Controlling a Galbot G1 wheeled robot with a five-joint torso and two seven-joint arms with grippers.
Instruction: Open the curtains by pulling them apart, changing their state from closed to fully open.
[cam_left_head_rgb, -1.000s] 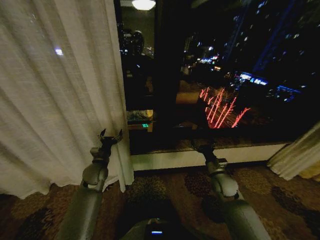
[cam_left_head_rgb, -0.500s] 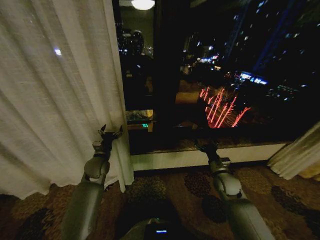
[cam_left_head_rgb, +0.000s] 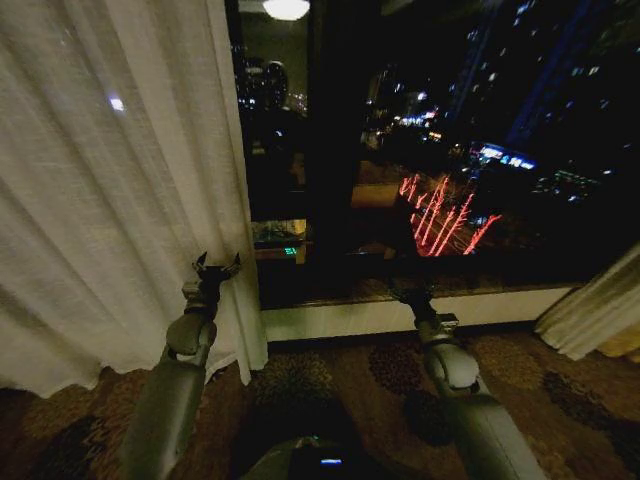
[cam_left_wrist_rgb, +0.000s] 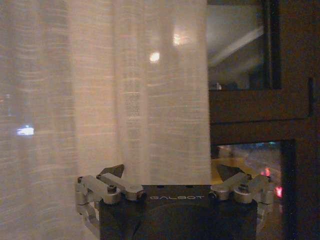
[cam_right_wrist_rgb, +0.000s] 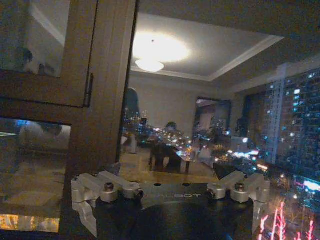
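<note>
- Left curtain (cam_left_head_rgb: 110, 190): sheer cream panel, vertical pleats, covers the left third of the head frame from top edge to carpet; its free edge hangs straight down just left of centre. In the left wrist frame (cam_left_wrist_rgb: 125, 90) it covers the left 2 thirds, with light spots glowing through the weave.
- Right curtain (cam_left_head_rgb: 595, 310): bunched cream folds at the lower right edge of the head frame, well apart from the left panel.
- Window (cam_left_head_rgb: 450, 150): dark glass between the 2 panels, centre and right of the head frame; city lights, red streaks and a reflected ceiling lamp show in it. Dark frame posts stand at the right of the left wrist frame (cam_left_wrist_rgb: 295, 100) and left of centre in the right wrist frame (cam_right_wrist_rgb: 107, 75).
- Left gripper (cam_left_head_rgb: 217, 266): lower left of centre, fingers spread wide, raised in front of the left panel's lower free edge; contact with the cloth cannot be told. Nothing between the fingers (cam_left_wrist_rgb: 112, 172).
- Right gripper (cam_left_head_rgb: 412, 292): lower centre-right, before the sill, dark against the glass. Wrist frame shows fingers (cam_right_wrist_rgb: 226, 172) spread wide, nothing held.
- Sill (cam_left_head_rgb: 400, 312): pale strip below the glass.
- Carpet (cam_left_head_rgb: 330, 390): patterned brown, bottom of the head frame.
</note>
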